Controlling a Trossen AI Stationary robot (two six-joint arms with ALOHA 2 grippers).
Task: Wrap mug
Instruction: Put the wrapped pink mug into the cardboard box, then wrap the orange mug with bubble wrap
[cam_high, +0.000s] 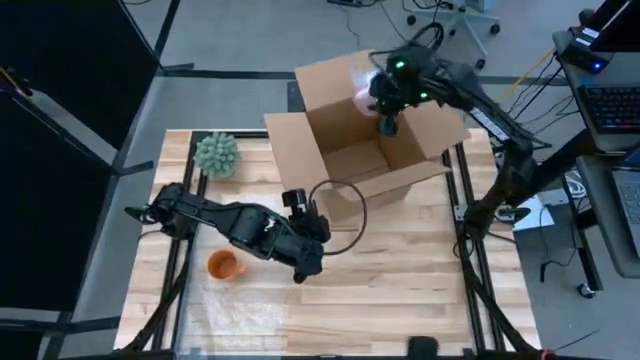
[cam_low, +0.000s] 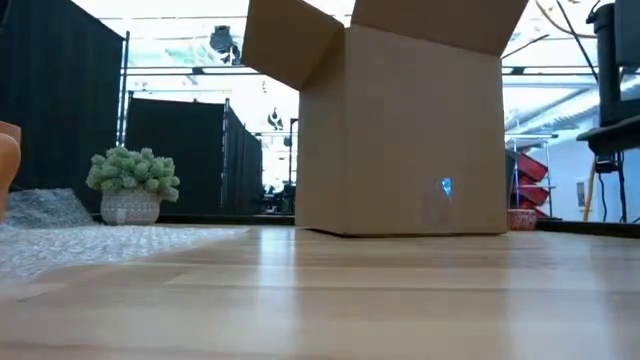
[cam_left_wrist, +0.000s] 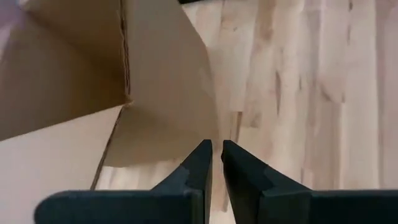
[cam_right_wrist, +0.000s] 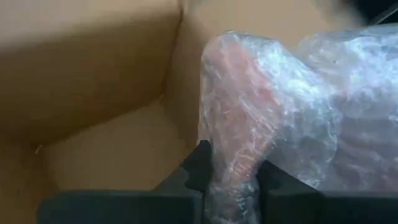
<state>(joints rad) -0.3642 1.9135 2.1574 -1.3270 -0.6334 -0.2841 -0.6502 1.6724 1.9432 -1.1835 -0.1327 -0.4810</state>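
Right gripper (cam_right_wrist: 233, 180): clenched on crinkled bubble-wrapped bundle (cam_right_wrist: 273, 106), above open cardboard box (cam_high: 365, 140). Left gripper (cam_left_wrist: 216, 163): 2 dark fingers nearly closed, empty, over pale wood table (cam_high: 420, 270). Orange mug (cam_high: 224, 266): beside left arm.

The table (cam_high: 420, 270) is pale wood with a smooth, slightly glossy finish, the box (cam_high: 345, 160) is matt brown cardboard, the bubble wrap (cam_right_wrist: 273, 118) around the bundle is clear, shiny plastic, and the gripper fingers (cam_left_wrist: 199, 168) look matt black plastic.
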